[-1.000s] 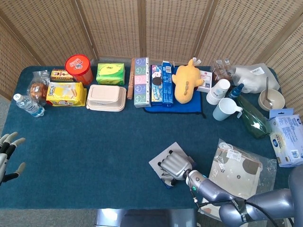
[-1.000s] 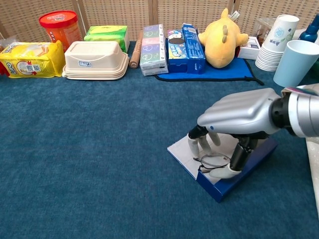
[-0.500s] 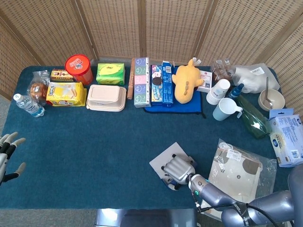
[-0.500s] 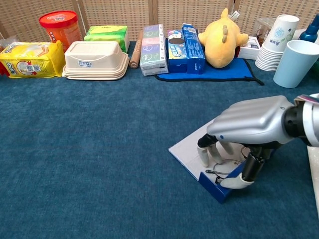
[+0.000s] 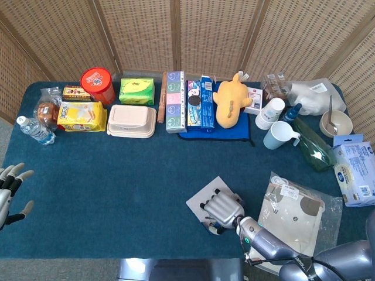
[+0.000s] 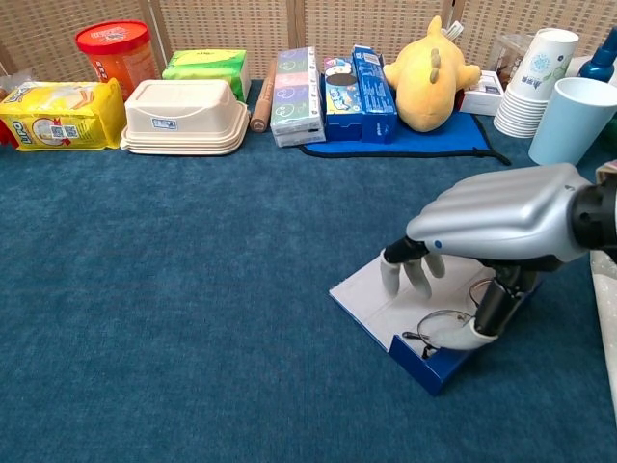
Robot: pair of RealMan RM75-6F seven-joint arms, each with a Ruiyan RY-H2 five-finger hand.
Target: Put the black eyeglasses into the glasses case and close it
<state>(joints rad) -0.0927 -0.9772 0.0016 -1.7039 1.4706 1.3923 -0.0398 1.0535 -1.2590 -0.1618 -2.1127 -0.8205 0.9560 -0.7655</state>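
The glasses case (image 6: 371, 294), a dark blue box with a white flap, lies open on the blue tablecloth at front right; in the head view the case (image 5: 199, 202) sits near the front edge. The black thin-rimmed eyeglasses (image 6: 439, 323) lie inside it. My right hand (image 6: 492, 217) hovers over the case with its fingers apart, the thumb tip touching a lens and the other fingertips (image 6: 405, 278) just above the flap. From the head view my right hand (image 5: 222, 208) covers most of the case. My left hand (image 5: 12, 187) hangs open off the table's left edge.
A bagged beige item (image 5: 293, 211) lies right of the case. Along the back stand a yellow plush (image 6: 429, 68), snack boxes (image 6: 294, 82), a beige lunch box (image 6: 183, 116), paper cups (image 6: 535, 82) and a blue mug (image 6: 569, 121).
My right hand has shifted slightly right and lifted, and its fingers have spread wider. The eyeglasses have shifted a little within the case, which slid a little to the right.
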